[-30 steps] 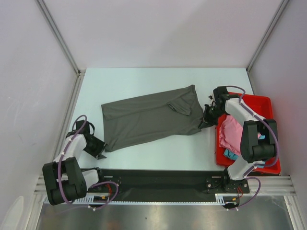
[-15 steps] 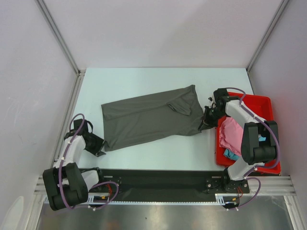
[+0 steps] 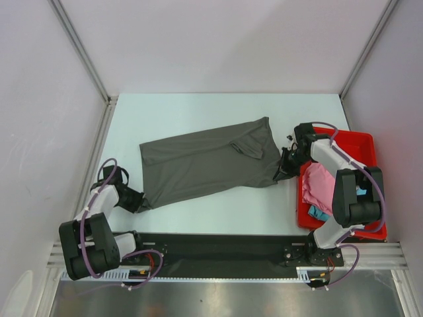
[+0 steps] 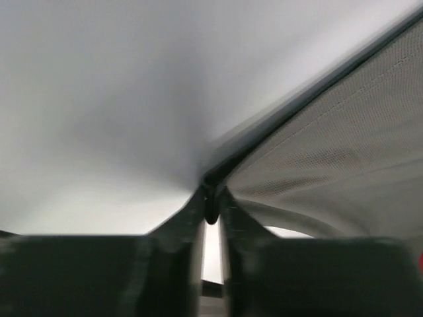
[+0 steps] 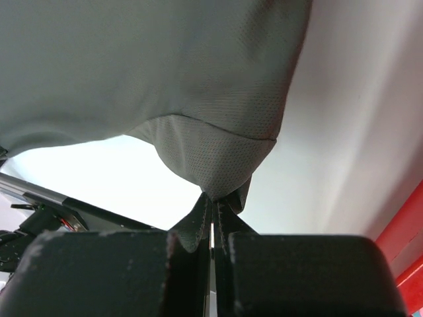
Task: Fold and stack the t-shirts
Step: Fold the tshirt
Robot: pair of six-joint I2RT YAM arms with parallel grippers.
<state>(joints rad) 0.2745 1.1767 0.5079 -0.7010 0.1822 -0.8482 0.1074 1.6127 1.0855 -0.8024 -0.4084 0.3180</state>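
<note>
The grey shirt (image 3: 205,162) lies spread on the bench (image 3: 218,112). The right end effector (image 5: 213,205) is clamped on its right corner. The left end effector (image 3: 137,201) has its jaws nearly together at the near-left corner, and I cannot tell whether it grips.

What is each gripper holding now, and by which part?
The right gripper pinches the grey t-shirt by its corner nearest the red tray. The left gripper is at the shirt's near-left corner, jaws almost shut; a grip there cannot be confirmed.
</note>
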